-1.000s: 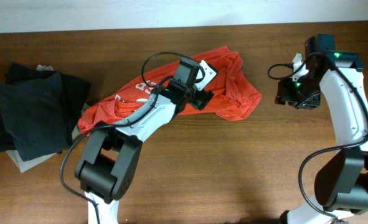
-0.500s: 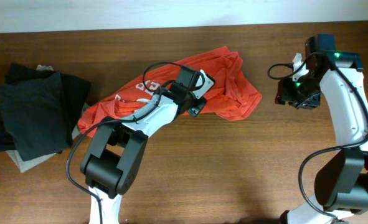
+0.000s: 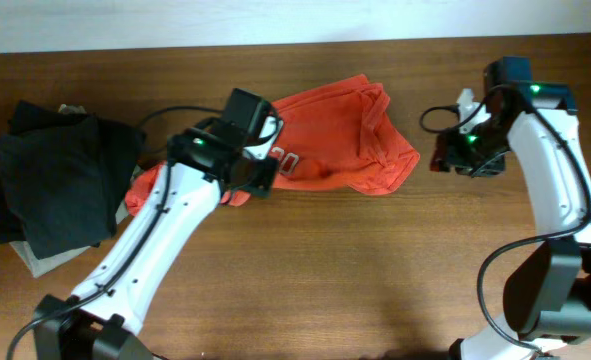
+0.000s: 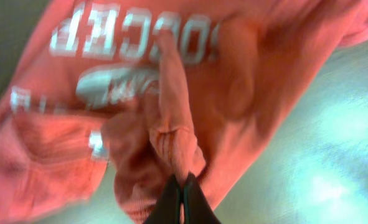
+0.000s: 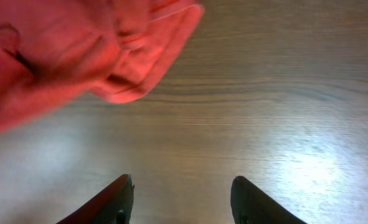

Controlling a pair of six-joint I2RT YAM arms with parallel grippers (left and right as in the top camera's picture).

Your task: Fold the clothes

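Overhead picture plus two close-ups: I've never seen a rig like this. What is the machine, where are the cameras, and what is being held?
Two robot arms work at a wooden table. One picture looks down from above; the other two come from a camera on each wrist. A red-orange T-shirt lies crumpled there, a pile of dark clothes beside it. The left gripper is shut, pinching a fold of the T-shirt. The right gripper is open and empty, near the shirt's edge.
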